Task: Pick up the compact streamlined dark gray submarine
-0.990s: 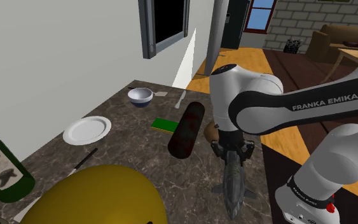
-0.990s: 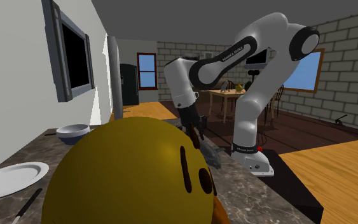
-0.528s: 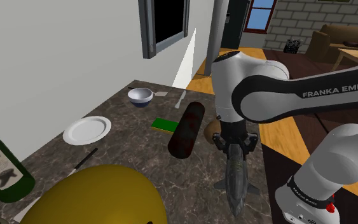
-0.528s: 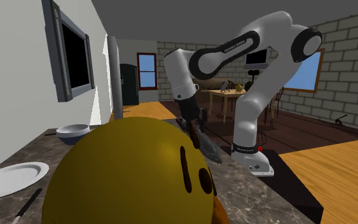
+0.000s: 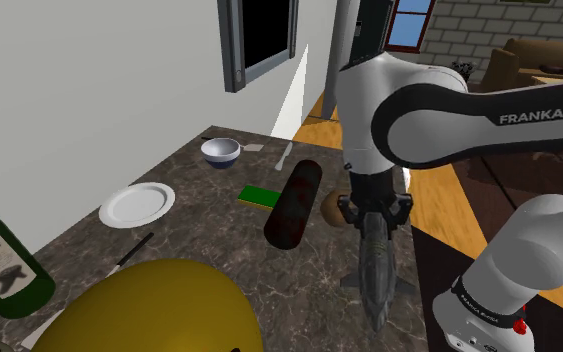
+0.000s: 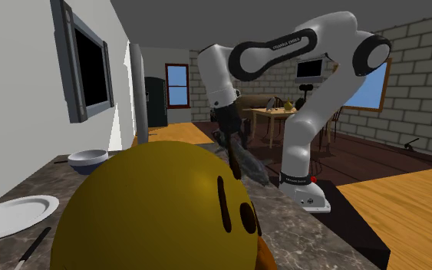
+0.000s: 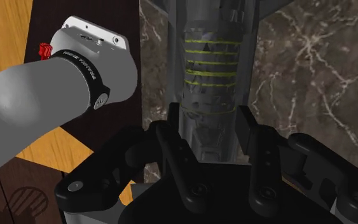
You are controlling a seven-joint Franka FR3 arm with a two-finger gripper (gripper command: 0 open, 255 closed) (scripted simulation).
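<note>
Gripper point(image 7: 210, 127): 2 fingers point(image 7: 247, 127) clamped on dark grey submarine point(image 7: 212, 63) near 1 end. Risk: long overhanging hull could pivot or slip out.

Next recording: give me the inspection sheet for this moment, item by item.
Surface: dark marbled stone counter, crowded.
Job's things: dark grey submarine with yellow-green bands, hanging tilted from the black two-finger gripper, seemingly off the counter.
Clutter: white round plate; blue-and-white bowl; flat green rectangle; dark reddish cylinder; green labelled bottle; large yellow rounded object.
Grippers: fingers shut on the submarine's hull.
Cables: nothing seen.
Surroundings: grey wall with a framed black window; brick wall; wooden floor.
</note>
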